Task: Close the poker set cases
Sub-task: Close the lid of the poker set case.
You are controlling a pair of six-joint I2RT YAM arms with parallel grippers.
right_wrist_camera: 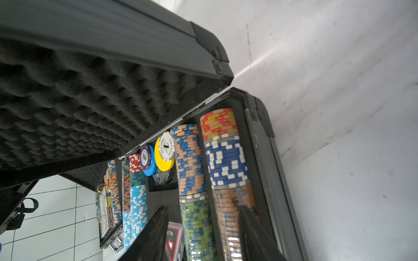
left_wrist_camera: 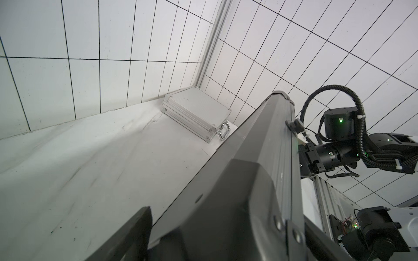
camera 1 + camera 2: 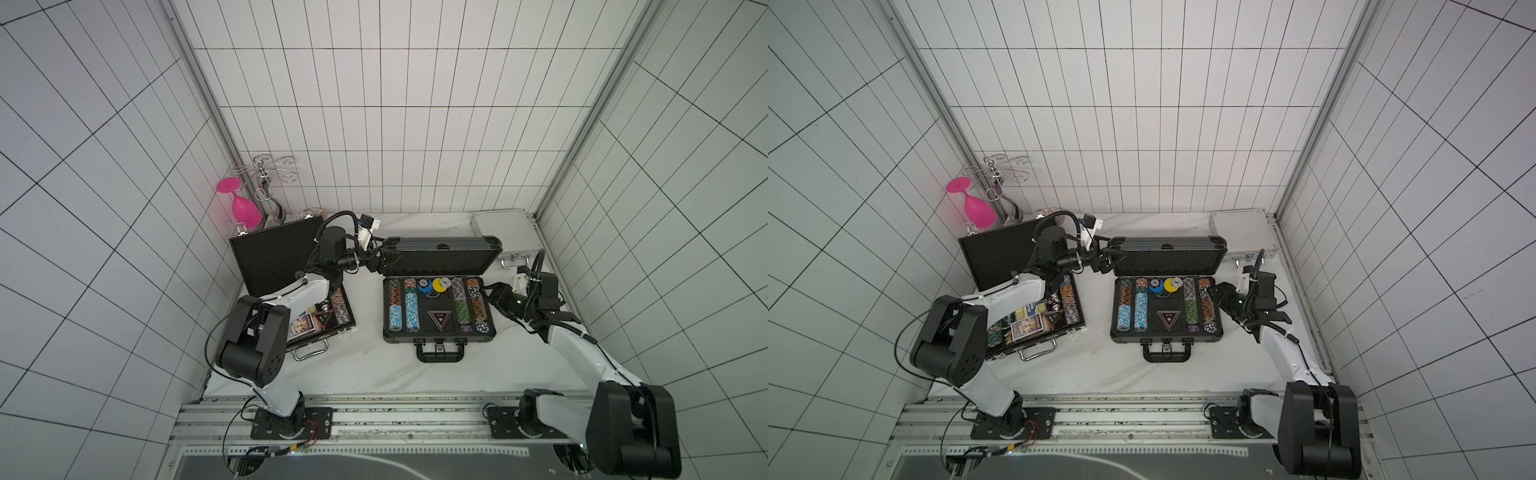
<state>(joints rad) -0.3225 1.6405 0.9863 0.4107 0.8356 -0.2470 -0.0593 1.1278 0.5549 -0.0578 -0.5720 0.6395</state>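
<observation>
The dark grey case (image 3: 438, 332) stands open mid-table, rows of chips in its base and its foam-lined lid (image 3: 440, 259) upright. My left gripper (image 3: 376, 262) is open, its fingers (image 2: 135, 230) straddling the lid's left corner (image 2: 237, 180). My right gripper (image 3: 492, 291) hovers over the right edge of the base, open, with nothing between its fingers (image 1: 156, 228) above the chip rows (image 1: 196, 226). The flat black case (image 3: 270, 262) is open at the left with its lid up. The silver case (image 3: 505, 232) lies closed in the back right corner, and also shows in the left wrist view (image 2: 196, 110).
A pink glass (image 3: 245, 205) hangs upside down on a chrome rack (image 3: 266, 178) in the back left corner, behind the black case. Tiled walls close in the table on three sides. An aluminium rail (image 3: 374, 415) carrying both arm bases runs along the front.
</observation>
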